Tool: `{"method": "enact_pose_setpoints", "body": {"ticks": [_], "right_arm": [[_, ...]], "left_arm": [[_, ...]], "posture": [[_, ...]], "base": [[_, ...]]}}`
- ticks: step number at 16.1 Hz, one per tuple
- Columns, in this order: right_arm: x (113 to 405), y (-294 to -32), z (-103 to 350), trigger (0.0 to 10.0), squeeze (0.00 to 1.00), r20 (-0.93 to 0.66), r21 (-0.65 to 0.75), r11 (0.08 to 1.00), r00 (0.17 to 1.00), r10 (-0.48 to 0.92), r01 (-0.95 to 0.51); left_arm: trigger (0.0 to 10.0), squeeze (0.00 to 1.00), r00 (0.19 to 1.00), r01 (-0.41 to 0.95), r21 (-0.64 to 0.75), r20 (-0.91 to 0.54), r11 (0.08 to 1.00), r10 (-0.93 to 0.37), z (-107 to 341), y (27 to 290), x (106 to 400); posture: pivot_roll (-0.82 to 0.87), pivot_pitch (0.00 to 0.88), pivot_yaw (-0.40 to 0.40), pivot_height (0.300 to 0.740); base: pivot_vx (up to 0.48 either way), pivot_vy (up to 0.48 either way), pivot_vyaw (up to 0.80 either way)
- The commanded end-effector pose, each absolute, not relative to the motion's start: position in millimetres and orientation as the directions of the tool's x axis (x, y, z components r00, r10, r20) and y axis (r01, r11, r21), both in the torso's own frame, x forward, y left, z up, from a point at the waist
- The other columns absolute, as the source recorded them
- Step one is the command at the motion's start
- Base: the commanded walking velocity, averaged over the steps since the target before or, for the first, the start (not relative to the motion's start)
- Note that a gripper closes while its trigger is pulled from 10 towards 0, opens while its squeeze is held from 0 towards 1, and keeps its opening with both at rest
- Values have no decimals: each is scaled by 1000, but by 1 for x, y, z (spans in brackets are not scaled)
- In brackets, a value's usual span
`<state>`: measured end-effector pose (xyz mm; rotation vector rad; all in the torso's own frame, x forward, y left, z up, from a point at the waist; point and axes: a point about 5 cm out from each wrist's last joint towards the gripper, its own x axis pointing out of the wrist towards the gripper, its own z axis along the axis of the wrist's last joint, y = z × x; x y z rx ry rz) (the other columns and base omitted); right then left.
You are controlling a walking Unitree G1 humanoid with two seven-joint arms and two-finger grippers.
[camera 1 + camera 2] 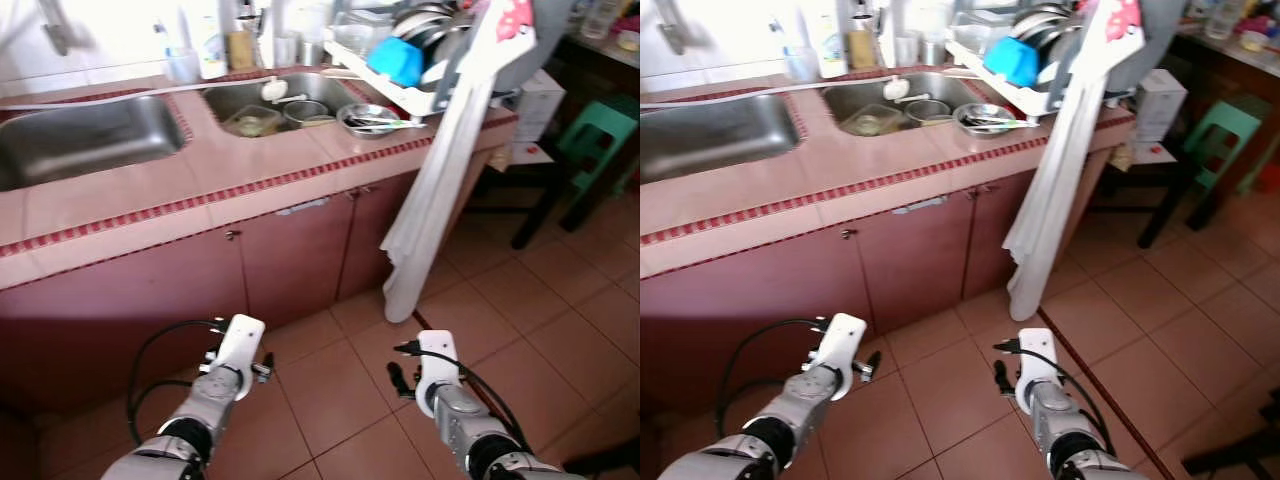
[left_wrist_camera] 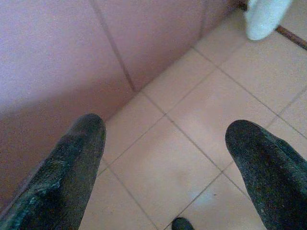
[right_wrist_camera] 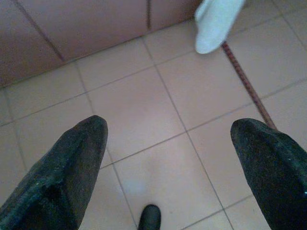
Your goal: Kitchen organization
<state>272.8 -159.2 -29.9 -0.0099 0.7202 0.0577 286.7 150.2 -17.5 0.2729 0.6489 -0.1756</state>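
A pink-tiled counter (image 1: 150,195) runs across the back, with the right-hand sink (image 1: 310,88) holding several dishes. A metal bowl (image 1: 368,120) with utensils sits on the counter beside it. A dish rack (image 1: 400,90) at the counter's right end carries a blue bowl (image 1: 395,58) and plates. A long white towel (image 1: 440,190) hangs from there down to the floor. Both arms hang low over the floor tiles in front of the cabinets. My left gripper (image 2: 168,129) is open and holds nothing. My right gripper (image 3: 170,127) is open too, the towel's end (image 3: 216,24) beyond it.
An empty left-hand sink (image 1: 80,135) lies at the far left. Bottles and cups (image 1: 210,50) line the back wall. Maroon cabinet doors (image 1: 290,260) stand below the counter. A green stool (image 1: 595,130) and a dark table (image 1: 560,180) stand at the right. Floor tiles (image 1: 560,330) stretch right.
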Motion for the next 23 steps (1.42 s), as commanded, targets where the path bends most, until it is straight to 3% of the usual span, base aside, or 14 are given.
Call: {"method": "enact_pose_setpoints", "body": {"ticks": [1, 8, 15, 21, 23], "right_arm": [[270, -161, -32, 10000, 0, -671, 2, 999, 740, 41, -53], [267, -157, -34, 10000, 0, -676, -7, 996, 734, 63, -92], [268, -158, -34, 10000, 0, -673, -12, 996, 738, 59, -91], [289, -160, -13, 10000, 0, -562, 33, 994, 820, 105, -104], [295, -164, -4, 10000, 0, -505, 34, 990, 853, 134, -136]], "left_arm": [[10000, 0, 780, 236, 197, -622, 952, -65, -18, 153, 286], [10000, 0, 773, 216, 213, -633, 953, -34, -22, 158, 281], [10000, 0, 782, 143, 264, -621, 954, 54, -22, 182, 278], [10000, 0, 800, 93, 255, -595, 962, 80, -27, 203, 264], [10000, 0, 856, 100, 195, -518, 976, 15, -21, 202, 264]], "posture": [[51, 0, -37, 740], [49, 0, -26, 740], [41, 0, -10, 740], [34, 0, -4, 740], [34, 0, -4, 740]], "base": [[0, 0, 0], [0, 0, 655], [0, 0, 705], [0, 0, 0], [0, 0, 0]]}}
